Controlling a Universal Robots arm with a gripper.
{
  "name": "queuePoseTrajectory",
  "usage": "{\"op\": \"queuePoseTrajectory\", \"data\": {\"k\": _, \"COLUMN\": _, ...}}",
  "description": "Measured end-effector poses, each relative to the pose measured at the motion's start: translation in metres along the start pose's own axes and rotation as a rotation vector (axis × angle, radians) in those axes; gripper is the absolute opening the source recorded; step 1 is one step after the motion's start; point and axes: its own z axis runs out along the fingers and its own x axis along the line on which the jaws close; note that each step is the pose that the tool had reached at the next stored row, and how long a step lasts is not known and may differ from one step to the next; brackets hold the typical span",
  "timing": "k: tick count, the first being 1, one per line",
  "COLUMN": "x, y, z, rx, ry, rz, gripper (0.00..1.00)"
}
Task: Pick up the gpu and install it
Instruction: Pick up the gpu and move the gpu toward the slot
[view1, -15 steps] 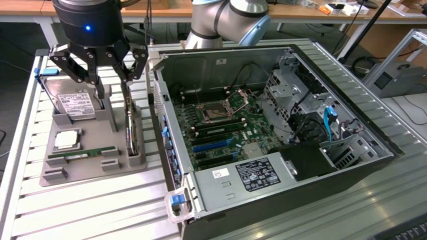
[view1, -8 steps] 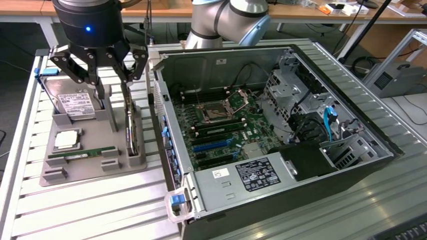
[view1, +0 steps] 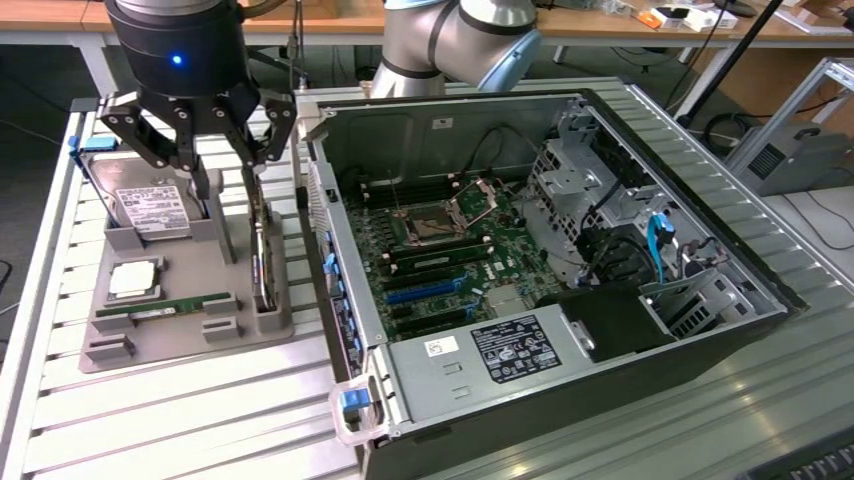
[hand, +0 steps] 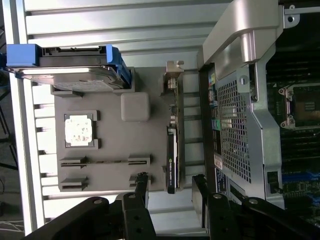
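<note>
Grasp not yet made: the gpu (view1: 271, 280) (hand: 172, 160) stands on edge in the grey tray (view1: 187, 265) on the bench (view1: 160, 400) beside the open case (view1: 721, 350), with the gripper (view1: 227, 200) (hand: 170, 187) poised over it, fingers (hand: 141, 192) spread wide and empty, so pickup and installation remain outstanding.

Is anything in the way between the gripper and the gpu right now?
Nothing visible does. The open gripper sits right above the gpu, which stands on edge in the gray tray, one finger to each side.
</note>
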Motion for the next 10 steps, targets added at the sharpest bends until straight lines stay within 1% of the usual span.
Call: {"op": "queuePoseTrajectory", "data": {"k": 10, "x": 0.0000, "y": -0.0001, "z": 0.0016, "rx": -0.0001, "ry": 0.0000, "rz": 0.000, "gripper": 0.48}}
